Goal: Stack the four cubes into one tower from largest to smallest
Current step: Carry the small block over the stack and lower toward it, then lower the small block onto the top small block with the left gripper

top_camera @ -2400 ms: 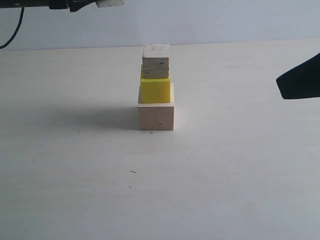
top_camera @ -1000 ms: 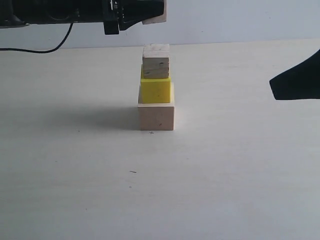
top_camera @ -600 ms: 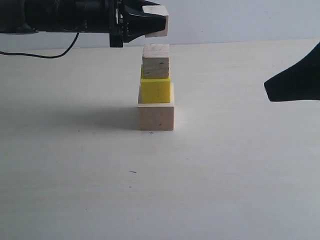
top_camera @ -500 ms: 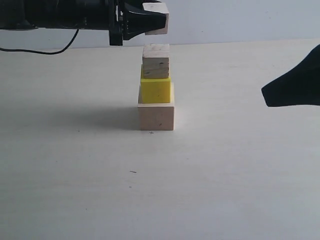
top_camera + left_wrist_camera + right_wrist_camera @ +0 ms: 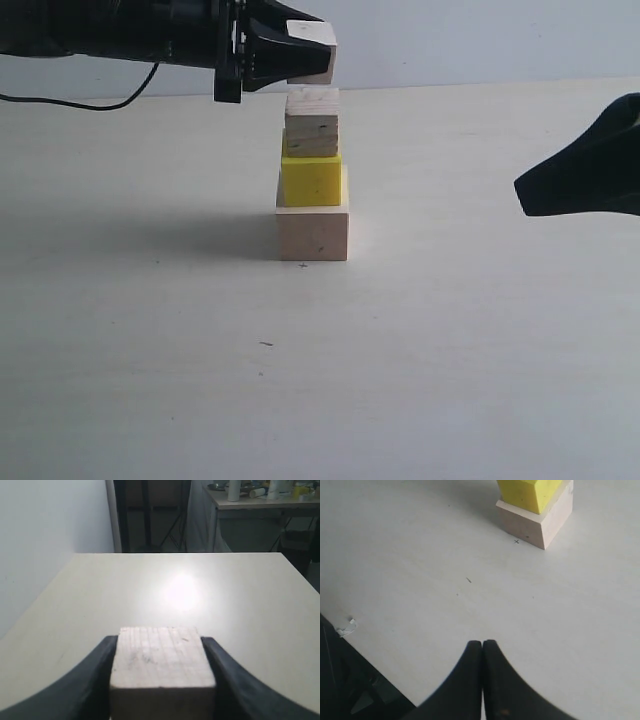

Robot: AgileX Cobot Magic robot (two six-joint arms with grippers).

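Three cubes stand stacked on the table: the large pale pinkish cube [image 5: 313, 234] at the base, the yellow cube [image 5: 311, 180] on it, and the grained light-wood cube [image 5: 312, 125] on top. The tiny pale wooden cube [image 5: 314, 52] hangs just above that stack, apart from it, with my left gripper [image 5: 300, 52] shut on it. In the left wrist view the tiny cube [image 5: 161, 665] fills the space between the black fingers [image 5: 97, 680]. My right gripper [image 5: 525, 190] is shut and empty, off to the right of the stack. Its wrist view shows the fingertips [image 5: 475, 647] pressed together, with the yellow cube [image 5: 527, 491] and the large cube [image 5: 540, 522] beyond.
A pale tabletop [image 5: 150, 350] spreads around the stack, with a small dark mark [image 5: 266, 344] in front. A black cable [image 5: 80, 103] trails from the left arm. The table's edge [image 5: 350, 630] shows near the right gripper.
My left gripper came in from the left with the tiny cube and now holds it over the stack. The right gripper crept a little leftward.
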